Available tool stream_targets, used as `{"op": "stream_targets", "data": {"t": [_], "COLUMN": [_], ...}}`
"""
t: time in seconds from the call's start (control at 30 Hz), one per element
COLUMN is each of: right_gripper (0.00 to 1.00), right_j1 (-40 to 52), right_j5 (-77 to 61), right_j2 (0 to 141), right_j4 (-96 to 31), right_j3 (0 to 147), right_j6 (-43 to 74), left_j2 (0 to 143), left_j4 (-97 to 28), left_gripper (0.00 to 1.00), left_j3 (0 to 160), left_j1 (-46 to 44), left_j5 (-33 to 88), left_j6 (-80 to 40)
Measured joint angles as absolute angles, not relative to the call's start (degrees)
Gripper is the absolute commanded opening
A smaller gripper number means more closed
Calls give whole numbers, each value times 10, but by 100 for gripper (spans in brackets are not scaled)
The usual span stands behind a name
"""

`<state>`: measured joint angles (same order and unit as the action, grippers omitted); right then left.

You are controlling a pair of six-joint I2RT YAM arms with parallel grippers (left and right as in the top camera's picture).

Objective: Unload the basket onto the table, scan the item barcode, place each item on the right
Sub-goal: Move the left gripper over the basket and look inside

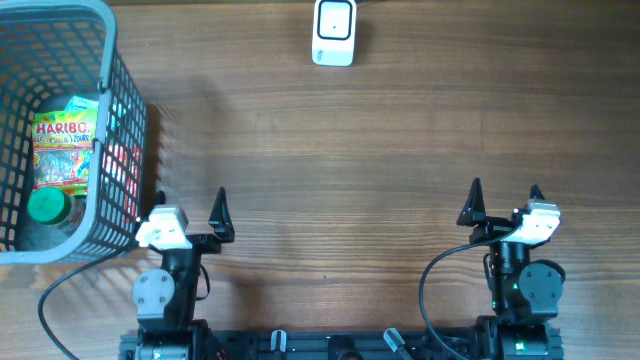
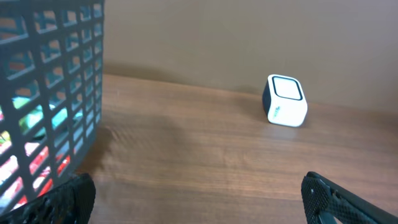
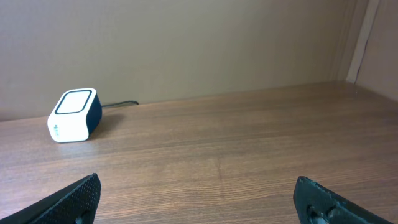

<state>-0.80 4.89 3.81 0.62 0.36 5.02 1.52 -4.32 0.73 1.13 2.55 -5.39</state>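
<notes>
Left gripper [image 1: 190, 208] and right gripper [image 1: 505, 195] sit at the near edge of the table [image 1: 350, 160], both pointing toward the far side. Both have jaws spread wide with nothing between them. In each wrist view the dark fingertips only show in the bottom corners, with bare wood between.

The left gripper is just beside the near right corner of the grey mesh basket [image 1: 125, 130]; the overhead view does not settle whether they touch. The right gripper is well apart from everything.

The basket is on the table's left side, partly cut off by the frame. Inside it a Haribo bag [image 1: 62, 150] lies flat, label up, against the right wall. A green-lidded container [image 1: 47, 205] is just below the bag, nearer the arms. More red and teal packaging shows through the mesh, but it can't be identified.

The scanner [image 1: 334, 32], a small white box with a dark side, stands at the far edge of the table, about centre and well apart from the basket and both grippers. Its window faces up. A thin dark cable [image 3: 121, 104] runs from its back along the wall.

No barcode is readable in any view.
</notes>
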Motion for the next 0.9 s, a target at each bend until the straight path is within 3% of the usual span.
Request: {"op": "stream_targets", "data": {"t": [0.3,0.5,0.73,0.9], "right_gripper": [100,100,100,100], "right_j1": [-8,-8,-8,-8], "right_j5": [49,49,49,49], "right_j2": [38,38,38,38], "right_j4": [6,6,6,6], "right_j3": [4,4,4,4], "right_j6": [50,50,50,50], "left_j2": [126,243,298,313], "left_j4": [-146,-297,-352,-366], "left_gripper": [100,100,100,100], "left_j3": [139,309,415,429], "left_j1": [11,11,11,11], "left_j5": [49,69,215,252], "left_j6": [-72,-79,-80,-80]}}
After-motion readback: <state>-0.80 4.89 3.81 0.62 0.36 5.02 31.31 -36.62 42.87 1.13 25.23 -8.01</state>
